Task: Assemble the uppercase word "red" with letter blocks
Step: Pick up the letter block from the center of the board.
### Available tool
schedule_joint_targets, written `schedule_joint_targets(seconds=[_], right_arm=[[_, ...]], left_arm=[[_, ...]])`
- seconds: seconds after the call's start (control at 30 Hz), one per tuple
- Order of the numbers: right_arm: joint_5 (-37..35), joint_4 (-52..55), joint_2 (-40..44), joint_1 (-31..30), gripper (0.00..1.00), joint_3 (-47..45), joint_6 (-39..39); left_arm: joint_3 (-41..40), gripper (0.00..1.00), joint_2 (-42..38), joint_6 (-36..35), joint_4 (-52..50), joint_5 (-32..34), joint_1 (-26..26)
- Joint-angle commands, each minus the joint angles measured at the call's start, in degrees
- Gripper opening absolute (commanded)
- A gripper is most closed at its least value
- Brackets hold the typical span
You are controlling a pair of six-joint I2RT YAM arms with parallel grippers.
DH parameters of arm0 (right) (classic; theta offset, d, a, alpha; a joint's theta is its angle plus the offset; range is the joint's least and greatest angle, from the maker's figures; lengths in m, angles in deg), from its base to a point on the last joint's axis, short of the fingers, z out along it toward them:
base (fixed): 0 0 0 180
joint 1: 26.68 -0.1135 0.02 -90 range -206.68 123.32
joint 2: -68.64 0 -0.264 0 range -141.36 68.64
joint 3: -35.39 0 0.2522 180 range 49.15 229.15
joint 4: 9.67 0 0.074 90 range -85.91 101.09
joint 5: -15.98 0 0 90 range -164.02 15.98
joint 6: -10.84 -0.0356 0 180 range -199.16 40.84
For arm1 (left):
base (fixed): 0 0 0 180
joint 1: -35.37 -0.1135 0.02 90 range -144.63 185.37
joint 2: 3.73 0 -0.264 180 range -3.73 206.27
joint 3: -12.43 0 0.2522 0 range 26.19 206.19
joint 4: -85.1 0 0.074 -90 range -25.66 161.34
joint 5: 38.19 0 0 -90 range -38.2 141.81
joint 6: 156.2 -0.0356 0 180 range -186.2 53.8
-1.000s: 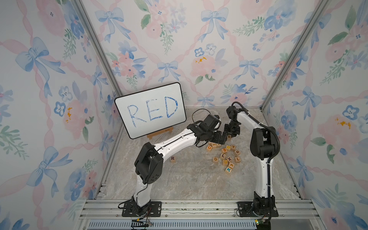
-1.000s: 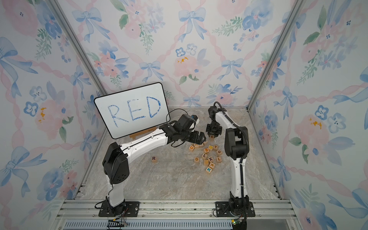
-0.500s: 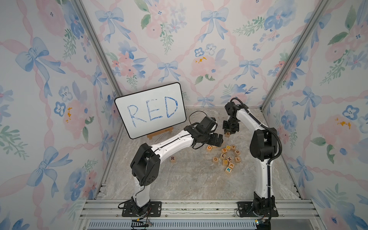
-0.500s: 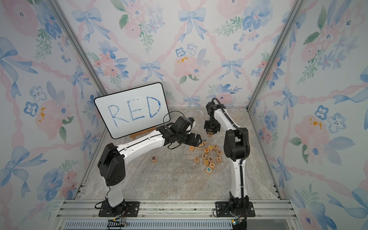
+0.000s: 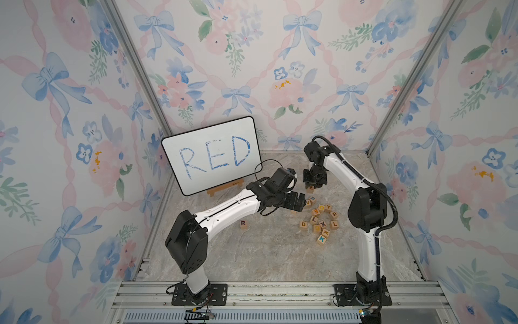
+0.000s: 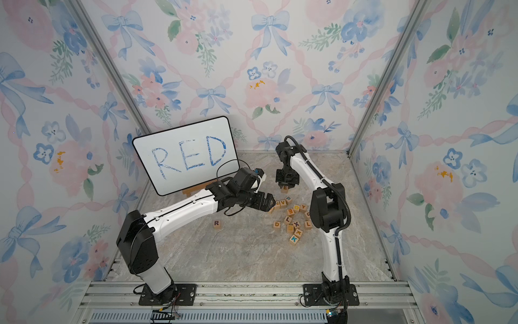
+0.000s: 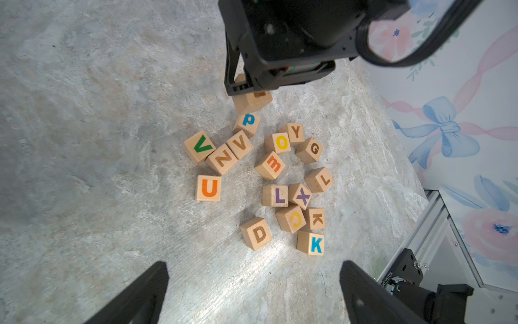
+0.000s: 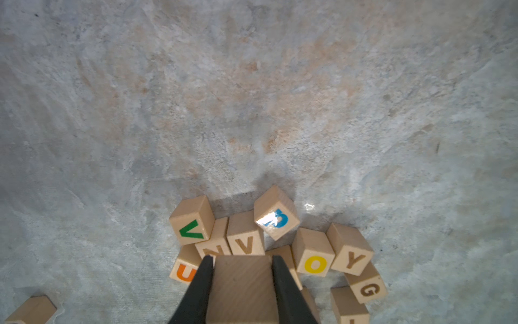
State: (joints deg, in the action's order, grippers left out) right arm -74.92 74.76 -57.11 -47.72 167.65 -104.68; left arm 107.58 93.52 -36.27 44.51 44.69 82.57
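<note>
The step in hand looks like fetching the second letter. The right pincer [image 8: 242, 259] pinches an E block [image 8: 242, 289] by two opposite sides at the upper edge of the pile [image 7: 276, 195]. The block hangs well clear of the counter [image 5: 266, 252].

The left pincer [image 7: 253, 266] is spread and empty, hovering by the pile's left edge in both top views. The R block [image 5: 243, 223] stands alone, left of the pile and well apart. The D block [image 7: 256, 233] sits at the pile's lower left.

The next move probably calls for carrying the E over to the R, then setting it just right of the R, letter up. Bare counter lies between the R and the pile and across the lower frame. The left forearm [image 5: 232, 207] and the left pincer sit on the straight line there, so a lower route seems safer.
</note>
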Motion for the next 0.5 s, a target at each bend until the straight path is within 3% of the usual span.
schedule_joint_targets(seconds=[0.0,0.47], right_arm=[[-0.32,2.36,3.01,-2.2,0.21,1.39,-2.14],[0.29,1.48,3.16,-11.49,0.21,0.6,-7.73]], left_arm=[[-2.6,0.98,-3.15,-1.46,-0.32,1.03,-0.44],[-14.96,0.98,-14.63,0.24,-0.28,3.61,-0.88]])
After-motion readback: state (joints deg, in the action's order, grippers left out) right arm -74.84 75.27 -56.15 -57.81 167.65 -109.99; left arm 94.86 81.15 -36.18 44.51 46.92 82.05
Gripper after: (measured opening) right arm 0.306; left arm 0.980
